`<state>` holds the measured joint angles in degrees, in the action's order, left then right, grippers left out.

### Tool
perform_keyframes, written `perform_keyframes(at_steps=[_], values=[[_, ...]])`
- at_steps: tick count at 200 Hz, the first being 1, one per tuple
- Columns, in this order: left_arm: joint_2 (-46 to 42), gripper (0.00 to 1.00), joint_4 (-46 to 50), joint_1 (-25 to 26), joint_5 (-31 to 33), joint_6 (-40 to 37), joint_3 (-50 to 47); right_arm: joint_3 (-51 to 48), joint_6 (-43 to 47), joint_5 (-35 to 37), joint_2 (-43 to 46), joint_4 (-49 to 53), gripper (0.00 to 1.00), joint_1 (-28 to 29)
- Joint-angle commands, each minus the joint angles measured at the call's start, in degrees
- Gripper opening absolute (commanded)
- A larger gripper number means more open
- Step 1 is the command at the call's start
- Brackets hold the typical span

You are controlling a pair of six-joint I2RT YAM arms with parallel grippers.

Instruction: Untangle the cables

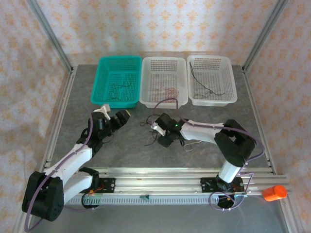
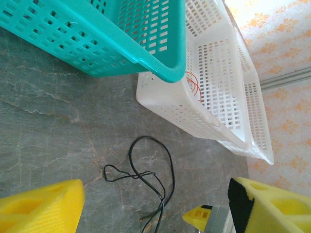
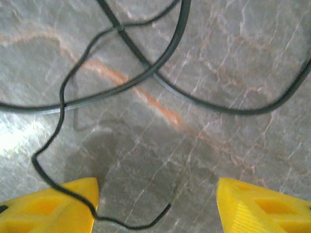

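The cables (image 3: 150, 74) lay as a loose black tangle on the grey table (image 1: 126, 150) just in front of the middle white basket (image 1: 163, 103), beneath the right gripper (image 3: 155, 194), whose yellow fingers (image 3: 48, 206) stood apart with nothing clamped — one thin strand merely crossed a finger. The left gripper (image 2: 155, 208) was likewise spread and empty, a black loop (image 2: 146, 174) lying ahead of it. Judged light, limp and thin — liable to slip or snag neighbours — the wires would best be pinched at a free end, clear of the crossings.
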<state>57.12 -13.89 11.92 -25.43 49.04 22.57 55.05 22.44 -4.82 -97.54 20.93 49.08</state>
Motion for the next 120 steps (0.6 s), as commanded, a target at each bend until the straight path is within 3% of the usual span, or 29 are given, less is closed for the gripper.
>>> perform_keyframes(at_steps=[1,33,58,120], values=[[-0.70,0.79,0.95,-0.50,-0.94,-0.56,2.13,2.26,2.16,-0.38,-2.36,-0.97,0.63,-0.38],[-0.11,0.79,1.40,-0.50,-1.20,-1.64,2.57,3.29,2.61,-1.20,-4.49,-1.34,0.55,-0.64],[0.68,0.79,1.62,-0.07,-1.51,-2.16,2.74,4.01,2.09,-2.13,-5.30,-0.80,0.41,-0.57],[2.91,0.79,1.59,4.42,1.47,-2.97,3.84,3.43,0.25,-4.09,-2.83,-0.27,0.17,-0.62]])
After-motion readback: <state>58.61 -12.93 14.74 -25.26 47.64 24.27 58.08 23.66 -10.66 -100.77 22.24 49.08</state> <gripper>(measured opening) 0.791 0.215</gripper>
